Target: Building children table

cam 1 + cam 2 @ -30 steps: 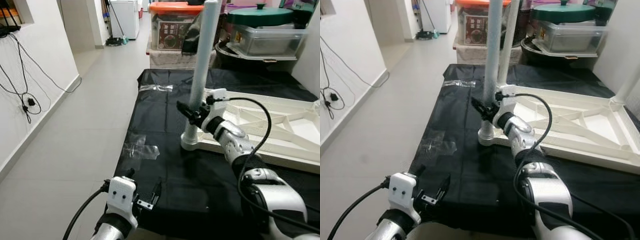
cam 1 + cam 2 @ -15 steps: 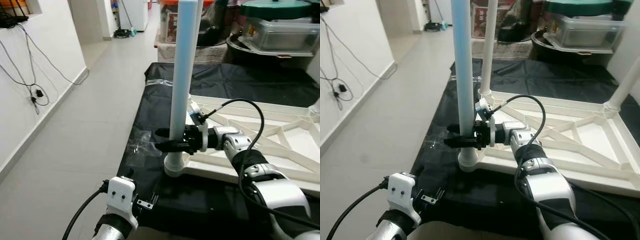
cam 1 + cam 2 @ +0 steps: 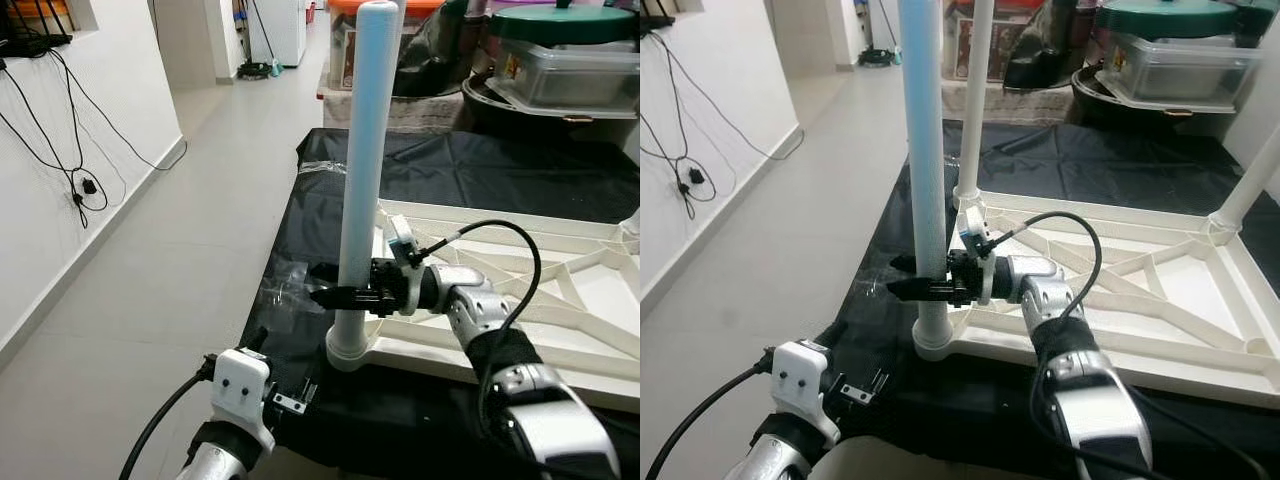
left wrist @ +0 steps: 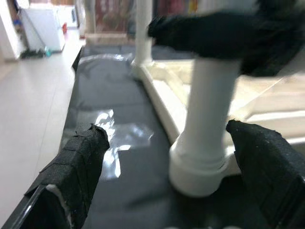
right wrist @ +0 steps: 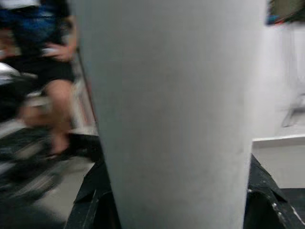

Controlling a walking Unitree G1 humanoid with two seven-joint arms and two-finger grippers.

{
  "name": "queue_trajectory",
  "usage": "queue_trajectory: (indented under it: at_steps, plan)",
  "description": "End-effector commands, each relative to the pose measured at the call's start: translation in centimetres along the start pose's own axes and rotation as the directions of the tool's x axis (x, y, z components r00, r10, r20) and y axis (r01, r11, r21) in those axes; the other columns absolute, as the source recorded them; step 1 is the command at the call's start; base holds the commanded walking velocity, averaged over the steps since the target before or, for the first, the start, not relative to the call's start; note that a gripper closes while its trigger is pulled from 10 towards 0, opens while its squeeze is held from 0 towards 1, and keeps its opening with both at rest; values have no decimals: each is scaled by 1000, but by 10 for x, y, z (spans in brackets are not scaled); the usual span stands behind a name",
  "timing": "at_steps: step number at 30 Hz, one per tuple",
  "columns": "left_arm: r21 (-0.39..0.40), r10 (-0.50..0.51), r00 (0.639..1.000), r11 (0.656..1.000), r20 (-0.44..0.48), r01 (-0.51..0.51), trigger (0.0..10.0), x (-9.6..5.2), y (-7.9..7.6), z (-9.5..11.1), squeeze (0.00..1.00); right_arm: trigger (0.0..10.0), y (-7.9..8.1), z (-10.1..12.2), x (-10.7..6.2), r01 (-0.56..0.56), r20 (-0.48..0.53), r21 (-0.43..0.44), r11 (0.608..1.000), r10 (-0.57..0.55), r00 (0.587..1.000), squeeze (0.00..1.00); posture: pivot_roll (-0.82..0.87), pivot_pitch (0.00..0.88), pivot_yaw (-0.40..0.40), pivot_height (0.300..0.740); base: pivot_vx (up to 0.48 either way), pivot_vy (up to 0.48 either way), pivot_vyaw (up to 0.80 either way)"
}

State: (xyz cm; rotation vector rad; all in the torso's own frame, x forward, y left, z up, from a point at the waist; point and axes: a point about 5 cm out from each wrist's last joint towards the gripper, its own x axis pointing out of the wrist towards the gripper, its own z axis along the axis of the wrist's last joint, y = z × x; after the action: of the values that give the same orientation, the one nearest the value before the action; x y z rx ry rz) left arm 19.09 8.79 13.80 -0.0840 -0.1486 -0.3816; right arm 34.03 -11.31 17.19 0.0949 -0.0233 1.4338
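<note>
Vs half a sec ago my view shifted a bit; right tool (image 3: pixel 335 293) is still clamped on the pale blue-white plastic leg tube (image 3: pixel 358 180), frame centre, upright in the corner socket of the upturned white ribbed plastic tabletop (image 3: pixel 1160 290) on the black sheet (image 3: pixel 470 165). I judge the leg seated, just being steadied. Left tool (image 4: pixel 167 157), low in frame, fingers apart, holds nothing. Count: 3 legs up in the right eye view, 1 tabletop, 2 tools.

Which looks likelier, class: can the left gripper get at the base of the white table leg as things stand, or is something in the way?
Probably yes. The left gripper is open, facing the table leg, with bare black sheet between. The right gripper holds the leg higher up.
</note>
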Motion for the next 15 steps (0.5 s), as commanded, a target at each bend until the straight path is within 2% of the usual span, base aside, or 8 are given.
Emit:
queue_trajectory:
  at_steps: [1, 8, 9, 10, 11, 12, 13, 15]
  plan:
    - [27, -20, 1000, 999, 13, 20, 10000, -1, -2, 1, 0, 0, 5, -17, 4, 57, 1, 52, 997, -57, 998, 0, 111, 8, -30, 740, 0, 0, 0]
    - [23, -12, 1000, 1000, -2, 12, 10000, 0, -1, -2, 0, 0, -5, -6, -4, 386, 80, 14, 923, -385, 919, 0, 99, 3, -29, 740, 0, 0, 0]
    - [23, -10, 1000, 1000, -3, 10, 10000, 0, -1, -3, 0, 0, -10, -5, -9, 532, 87, -10, 847, -529, 844, 0, 99, 3, -29, 740, 0, 0, 0]
    - [23, -10, 1000, 1000, -5, 10, 10000, 0, 0, -4, 0, 0, -17, -5, -21, 731, 86, -51, 681, -726, 682, 0, 92, 2, -26, 740, 0, 0, 0]
    - [23, -10, 1000, 1000, -5, 10, 10000, 0, 0, -4, 0, 0, -17, -5, -21, 731, 86, -51, 681, -726, 682, 0, 92, 2, -26, 740, 0, 0, 0]
    - [23, -10, 1000, 1000, -7, 10, 10000, 0, 0, -5, 0, 0, -19, -7, -34, 857, 77, -86, 509, -854, 515, 0, 92, 2, -26, 740, 0, 0, 0]
    - [23, -10, 1000, 1000, -7, 10, 10000, 0, 0, -5, 0, 0, -19, -7, -34, 857, 77, -86, 509, -854, 515, 0, 92, 2, -26, 740, 0, 0, 0]
    - [22, -13, 1000, 1000, -13, 14, 10000, -1, 0, -6, 0, 0, -14, -9, -62, 977, 61, -155, 144, -986, 155, 0, 90, 0, -24, 740, 0, 0, 0]
